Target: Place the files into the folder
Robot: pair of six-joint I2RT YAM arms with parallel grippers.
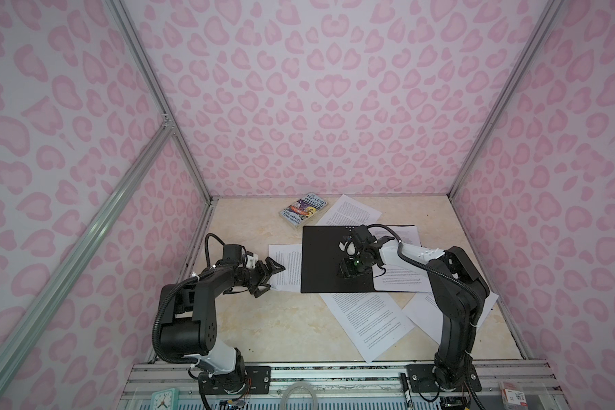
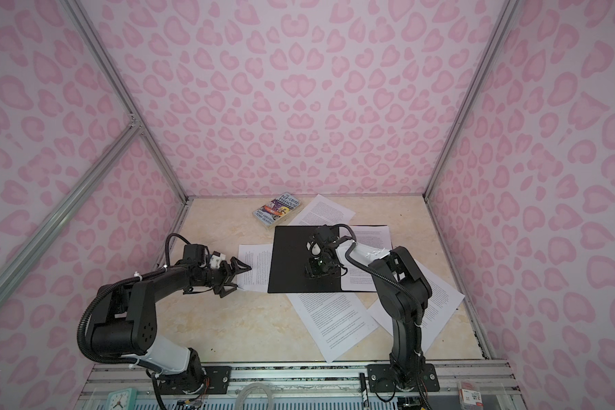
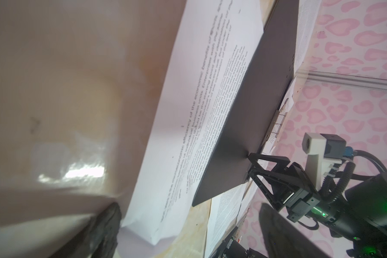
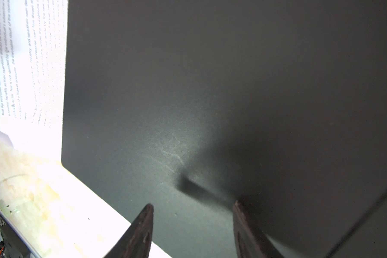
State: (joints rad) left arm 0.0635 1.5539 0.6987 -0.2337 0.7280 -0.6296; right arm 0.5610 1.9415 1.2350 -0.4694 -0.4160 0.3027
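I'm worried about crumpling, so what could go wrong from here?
The sheet beside the open left fingers lies partly under the folder; pulling it may crumple it or drag the folder. The right fingers seem to press on the folder, so sheets beneath could tear if pulled.

On book (image 1: 303, 212) cover: "STOREY TREEHOUSE"; on sheet (image 3: 177, 111): "economic benefits".

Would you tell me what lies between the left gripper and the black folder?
A printed sheet lies there, one edge under the folder, the open left gripper over the other; both top views show it.
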